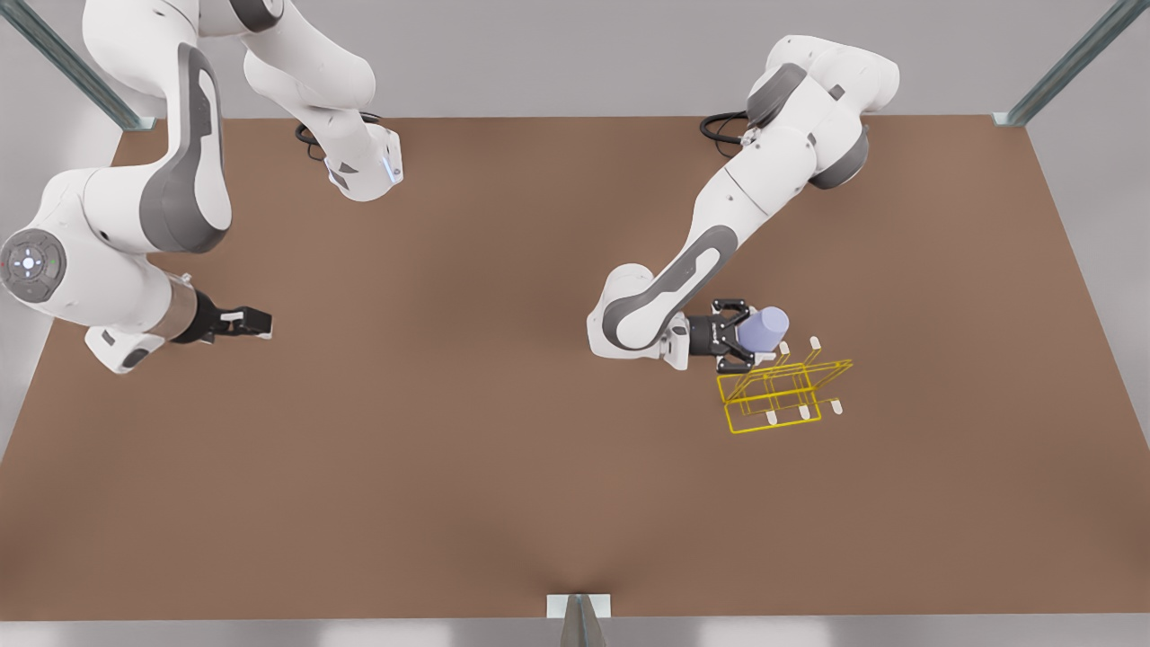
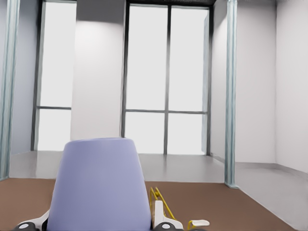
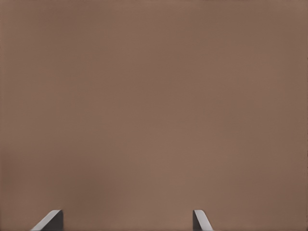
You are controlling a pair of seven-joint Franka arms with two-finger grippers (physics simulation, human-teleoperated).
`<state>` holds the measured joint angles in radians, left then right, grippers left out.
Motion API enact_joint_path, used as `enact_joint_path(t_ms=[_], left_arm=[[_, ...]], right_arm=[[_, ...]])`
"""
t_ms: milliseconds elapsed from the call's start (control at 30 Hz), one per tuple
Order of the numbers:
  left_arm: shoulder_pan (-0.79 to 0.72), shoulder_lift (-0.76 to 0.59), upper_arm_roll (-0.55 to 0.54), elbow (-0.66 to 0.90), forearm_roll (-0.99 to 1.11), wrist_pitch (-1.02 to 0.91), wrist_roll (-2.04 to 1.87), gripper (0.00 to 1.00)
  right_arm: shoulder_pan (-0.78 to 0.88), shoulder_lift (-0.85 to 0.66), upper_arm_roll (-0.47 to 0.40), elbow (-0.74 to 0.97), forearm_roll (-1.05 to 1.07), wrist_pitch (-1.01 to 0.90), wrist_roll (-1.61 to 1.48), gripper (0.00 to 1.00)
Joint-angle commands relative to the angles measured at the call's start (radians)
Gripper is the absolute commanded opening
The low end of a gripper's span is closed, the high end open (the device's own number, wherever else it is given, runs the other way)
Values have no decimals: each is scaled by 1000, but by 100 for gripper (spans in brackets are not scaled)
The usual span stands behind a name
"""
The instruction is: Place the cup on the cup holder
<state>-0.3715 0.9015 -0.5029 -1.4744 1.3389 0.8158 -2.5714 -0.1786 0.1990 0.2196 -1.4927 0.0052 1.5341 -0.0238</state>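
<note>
Holding the cup point(image 1: 762, 331) between my left gripper's point(image 1: 750, 340) black fingers, I have it lying on its side above the table point(image 1: 503, 377), its closed end pointing toward the front view's right. It sits at the near corner of the cup holder point(image 1: 783, 391), just beside the white-tipped prong point(image 1: 782, 348) closest to it; whether cup and prong touch I cannot tell. The holder is a yellow wire frame standing on the brown table at the front view's right, its white-tipped prongs sticking out in two rows. In my left wrist view the cup point(image 2: 98, 185) rises large and lavender-blue right in front of the camera, my fingertips point(image 2: 30, 224) showing at either side of its base, and past it a stretch of the yellow wire point(image 2: 161, 204) and one white prong tip point(image 2: 198, 223) lie on the brown surface. My right gripper point(image 1: 250, 322) waits well apart, over bare table at the front view's left, pointing toward the front view's right. In my right wrist view its two fingertips point(image 3: 49, 221) stand wide apart with nothing but table between them.
</note>
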Motion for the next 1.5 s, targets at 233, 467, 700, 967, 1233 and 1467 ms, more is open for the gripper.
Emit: enact_joint_path(t_ms=[233, 467, 700, 967, 1233, 1467], left_arm=[[-1, 25, 20, 0, 48, 39, -165, 75], [-1, 40, 27, -1, 48, 51, -201, 75], [-1, 68, 29, 2, 49, 59, -233, 75], [-1, 45, 14, 2, 40, 54, -205, 100], [144, -225, -242, 36, -135, 82, 239, 100], [683, -225, -867, 221, -422, 235, 1017, 100]], right_arm=[[-7, -1, 7, -11, -7, -6, 10, 100], [-24, 5, 3, -11, -7, -6, 1, 100], [-30, 10, 4, -9, -7, -14, 4, 100], [-30, 16, 4, -8, -7, -11, 5, 100], [-27, 28, 3, -1, -5, -19, -5, 100], [-16, 39, 9, 3, -8, -29, 8, 100]])
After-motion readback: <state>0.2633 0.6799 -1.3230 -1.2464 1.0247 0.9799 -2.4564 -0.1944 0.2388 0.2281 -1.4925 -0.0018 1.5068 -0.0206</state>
